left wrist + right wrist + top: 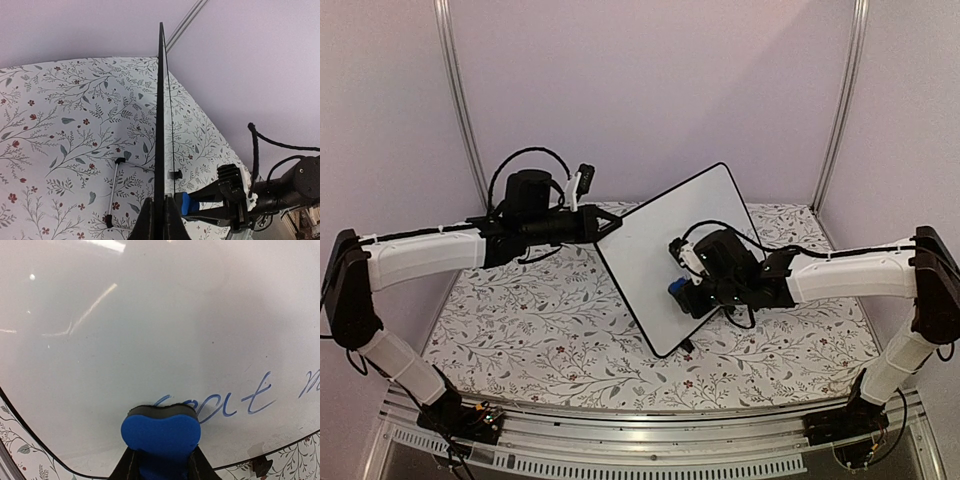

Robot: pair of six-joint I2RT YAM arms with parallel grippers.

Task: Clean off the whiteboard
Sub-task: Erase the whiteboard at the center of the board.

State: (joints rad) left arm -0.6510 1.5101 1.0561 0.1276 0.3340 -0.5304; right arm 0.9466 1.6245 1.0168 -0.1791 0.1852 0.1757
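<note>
Left tool (159,222) grips one whiteboard (660,250); right tool (160,467), one eraser (161,432).

Left arm (425,255): I see it reaching in from the left, forearm about level, wrist pointing right.
Left gripper (603,228): jaws pinched tight on the rim of the whiteboard (650,240).
Right arm (845,275): elbow out at the right, forearm stretched leftward.
Right gripper (680,288): my fingers (126,469) clamp the blue eraser (160,432), which is pressed against the board face.
</note>
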